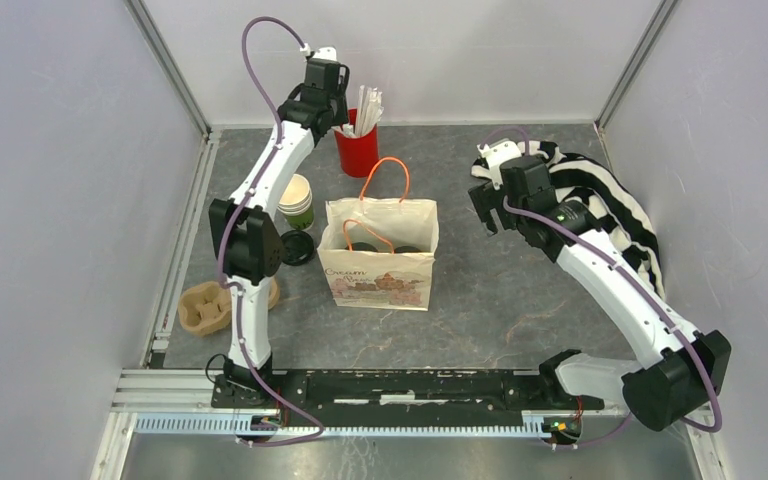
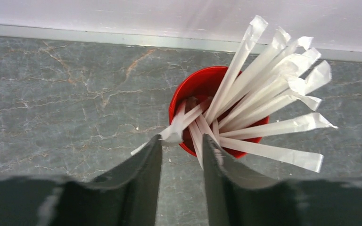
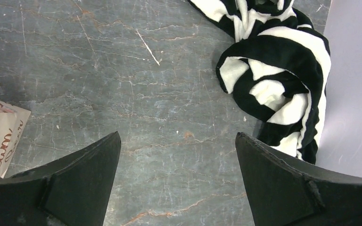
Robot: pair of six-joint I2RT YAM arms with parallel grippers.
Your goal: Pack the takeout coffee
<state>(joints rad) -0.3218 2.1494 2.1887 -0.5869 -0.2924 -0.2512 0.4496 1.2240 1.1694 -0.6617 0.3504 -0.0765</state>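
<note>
Left claw (image 2: pixel 181 141) slightly apart at white sticks (image 2: pixel 264 94) in red cup (image 2: pixel 195 87) behind paper bag (image 1: pixel 377 278), right claw (image 3: pixel 176 136) wide apart right of bag, two lidded coffees (image 1: pixel 363 246) side by side inside bag

Mouth of paper bag (image 1: pixel 378 270) open; orange handles (image 1: pixel 390 159) arch across it, narrowing entry. Bare table (image 3: pixel 169 94) between bag and striped cloth (image 3: pixel 273 70), under right gripper (image 3: pixel 178 134), fingers spread. White sticks (image 2: pixel 264 70) in red cup (image 2: pixel 198 82) crowd left gripper (image 2: pixel 183 137); one seemingly inside its narrow gap.

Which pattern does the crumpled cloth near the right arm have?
The cloth has broad black and white stripes. It shows best in the right wrist view.
</note>
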